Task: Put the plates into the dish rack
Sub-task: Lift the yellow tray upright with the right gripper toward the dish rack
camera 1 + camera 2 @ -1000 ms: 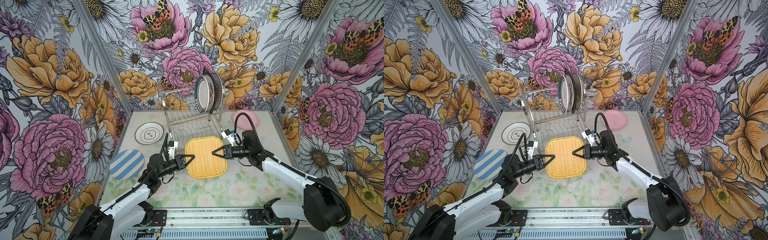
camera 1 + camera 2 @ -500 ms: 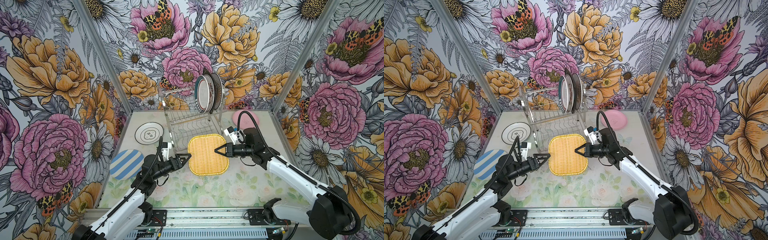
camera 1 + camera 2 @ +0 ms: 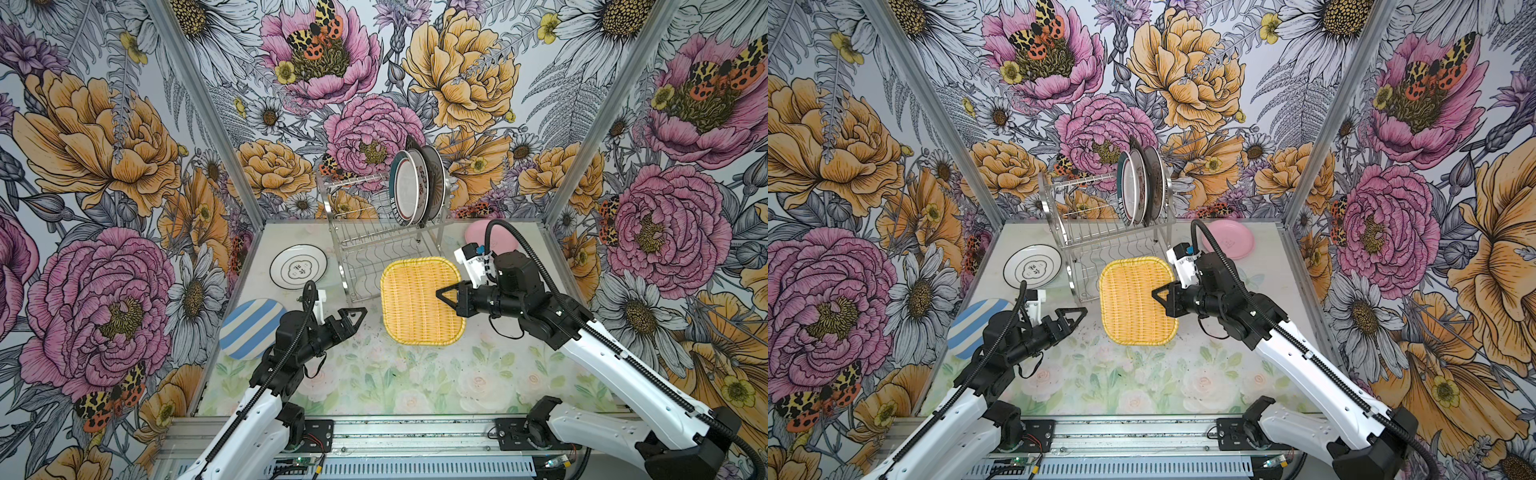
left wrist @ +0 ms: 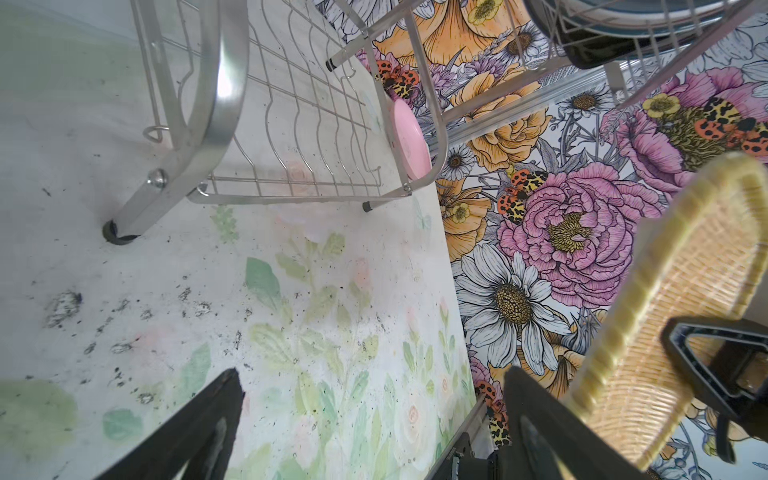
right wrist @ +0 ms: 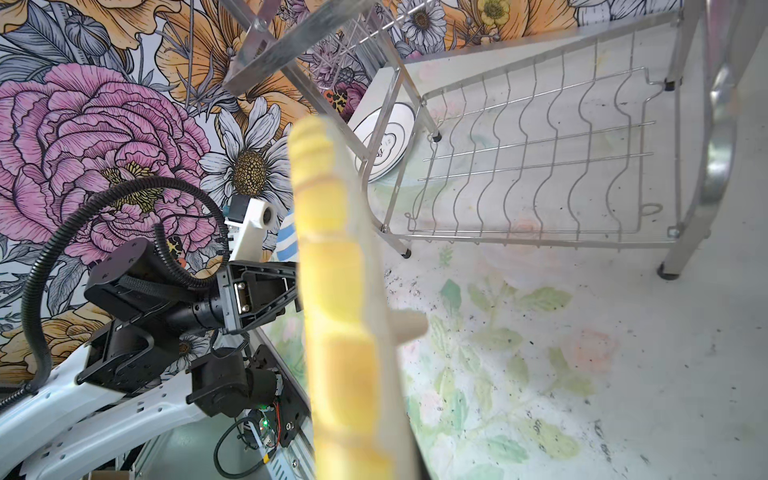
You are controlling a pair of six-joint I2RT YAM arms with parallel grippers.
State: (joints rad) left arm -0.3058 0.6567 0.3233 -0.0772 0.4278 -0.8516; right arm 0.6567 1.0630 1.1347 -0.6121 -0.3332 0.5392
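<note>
Above the floral tabletop (image 3: pixel 374 382), right hand (image 3: pixel 441 293) pinches yellow plate (image 3: pixel 415 303) by its edge; left hand (image 3: pixel 358 319) spread, apart.

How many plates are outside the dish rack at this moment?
4: white printed plate left of the dish rack, striped plate at the left edge, pink plate back right, yellow plate in the right gripper. None looks hidden.

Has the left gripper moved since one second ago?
Yes. The left gripper has drawn back leftward, off the yellow woven rectangular plate, toward the blue-white striped round plate.
</note>
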